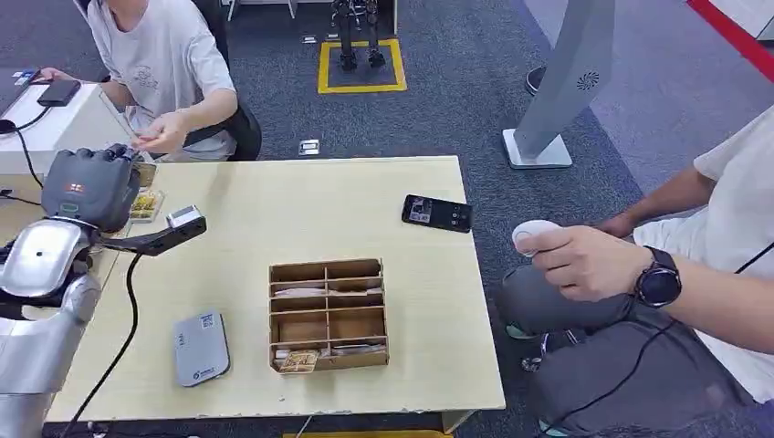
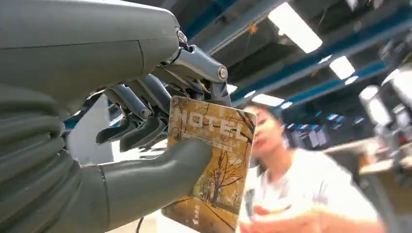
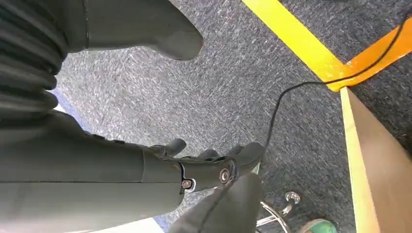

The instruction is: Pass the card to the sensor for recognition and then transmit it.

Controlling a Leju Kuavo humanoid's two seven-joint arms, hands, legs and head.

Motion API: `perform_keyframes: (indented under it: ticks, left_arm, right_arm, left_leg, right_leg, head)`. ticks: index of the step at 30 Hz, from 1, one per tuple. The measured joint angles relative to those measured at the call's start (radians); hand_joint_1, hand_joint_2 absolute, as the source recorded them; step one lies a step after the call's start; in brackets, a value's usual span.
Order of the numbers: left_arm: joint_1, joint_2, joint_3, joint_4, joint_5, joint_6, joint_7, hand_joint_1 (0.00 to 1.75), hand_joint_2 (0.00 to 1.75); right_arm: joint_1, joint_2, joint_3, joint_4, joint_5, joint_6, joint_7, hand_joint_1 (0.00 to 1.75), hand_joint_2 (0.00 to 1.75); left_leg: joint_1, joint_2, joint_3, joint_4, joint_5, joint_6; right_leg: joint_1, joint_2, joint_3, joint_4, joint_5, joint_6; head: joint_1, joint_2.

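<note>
Desk (image 1: 365, 201) of pale wood fills the middle of the head view, with grey carpet around its far and right edges. A person in a white shirt (image 1: 169, 55) sits at the far left corner, one hand held out just beyond the desk's edge; a second person (image 1: 694, 301) sits off the right edge holding a small white object. A wooden organizer (image 1: 329, 315) stands near the front edge, a grey sensor (image 1: 201, 347) to its left, and a phone (image 1: 436, 213) lies well apart toward the right edge, bare desk between them. The left hand (image 1: 91, 187) is raised over the far left corner, near the first person, its thumb (image 2: 160, 170) pressing the card (image 2: 214, 165) against its fingers. The right hand (image 3: 214, 170) hangs over the carpet beside the desk, fingers loosely apart, holding nothing.
</note>
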Motion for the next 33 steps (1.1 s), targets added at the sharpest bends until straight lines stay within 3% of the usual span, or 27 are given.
perform_keyframes:
  ticks: [3,7,10,20,33]
  left_arm:
    - [-0.006,-0.072,0.008,0.074,-0.092,0.041,0.054,1.75,1.75]
    - [-0.034,-0.156,0.032,0.156,-0.102,0.060,0.109,1.75,1.75]
    - [-0.050,-0.190,0.057,0.198,-0.103,0.078,0.126,1.75,1.75]
    - [-0.071,-0.234,0.108,0.258,-0.104,0.087,0.125,1.75,1.75]
    - [-0.074,-0.245,0.111,0.286,-0.104,0.089,0.125,1.75,1.75]
  right_arm:
    - [-0.012,0.000,0.000,0.000,0.000,0.008,0.000,0.00,1.75]
    - [-0.018,0.003,0.008,0.000,0.000,0.016,0.004,0.00,1.75]
    - [-0.018,0.005,0.015,0.000,0.000,0.013,-0.001,0.00,1.75]
    - [-0.017,0.006,0.021,0.000,0.000,0.013,-0.003,0.00,1.75]
    - [-0.016,0.006,0.021,0.000,0.000,0.013,-0.003,0.00,1.75]
  left_leg:
    - [0.000,-0.001,0.000,0.000,0.000,0.000]
    - [0.000,-0.002,-0.001,0.000,0.000,0.000]
    - [0.000,-0.001,-0.001,0.000,0.000,0.000]
    - [0.000,-0.001,-0.001,0.000,0.000,0.000]
    - [0.000,-0.001,-0.001,0.000,0.000,0.000]
  right_leg:
    - [0.000,-0.001,0.000,0.000,0.000,0.000]
    - [0.000,-0.001,0.000,0.000,0.001,0.001]
    - [0.000,-0.001,0.000,0.000,0.001,0.001]
    - [0.000,0.000,0.000,0.000,0.001,0.001]
    - [0.000,0.000,-0.001,0.000,0.001,0.001]
  head:
    - [0.000,0.000]
    - [0.000,0.000]
    - [0.000,0.000]
    - [0.000,0.000]
    - [0.000,0.000]
